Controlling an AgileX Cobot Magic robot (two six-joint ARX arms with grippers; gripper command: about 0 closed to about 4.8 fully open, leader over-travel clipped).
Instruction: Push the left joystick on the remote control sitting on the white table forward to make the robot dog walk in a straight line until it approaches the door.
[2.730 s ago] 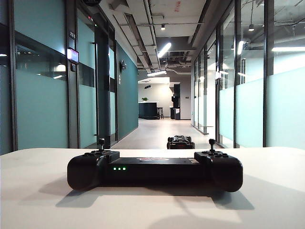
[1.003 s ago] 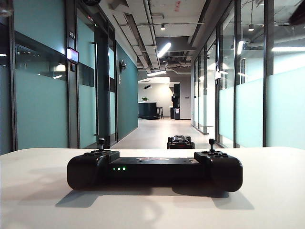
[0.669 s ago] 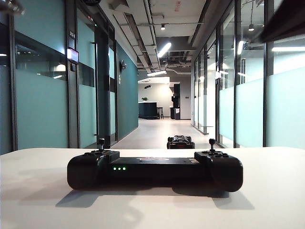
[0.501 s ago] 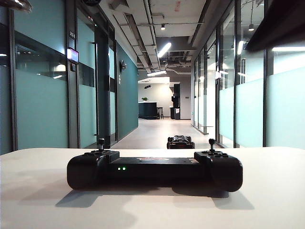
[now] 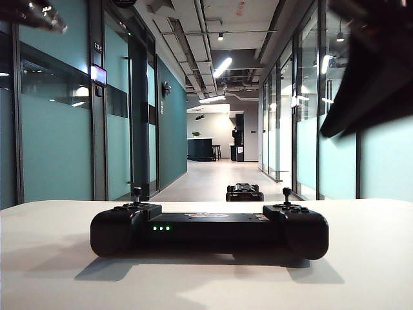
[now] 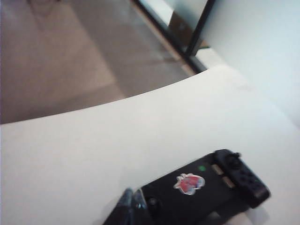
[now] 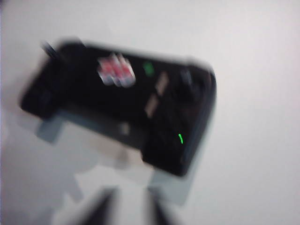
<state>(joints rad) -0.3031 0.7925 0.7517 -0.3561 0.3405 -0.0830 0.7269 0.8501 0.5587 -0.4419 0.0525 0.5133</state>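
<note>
- The controller [image 5: 209,230] lies across the middle of the table [image 5: 58,278] in the exterior view, its left stick [image 5: 137,196] upright at the left end and the dog [image 5: 244,192] small on the corridor floor beyond, mid-frame.
- Neither gripper touches anything: the left gripper [image 5: 35,14] shows only in the upper left corner, the right gripper [image 5: 371,71] as a dark blurred mass in the upper right.
- Right gripper [image 7: 129,206]: two dark fingers at the bottom edge of its wrist view, slightly spread, nothing between them.
- Left gripper [image 6: 132,202]: only a blurred tip at the bottom edge; I cannot tell whether it is spread or pressed together.
- Risk: the stick is tiny and thin, so a fast descent could hit the body and slide the controller on the smooth table.
- Risk: an off-axis push would likely steer the dog off its straight line.
- Only the exterior view shows the dog; only the wrist views show the controller's top, with its red sticker [image 6: 189,183].
</note>
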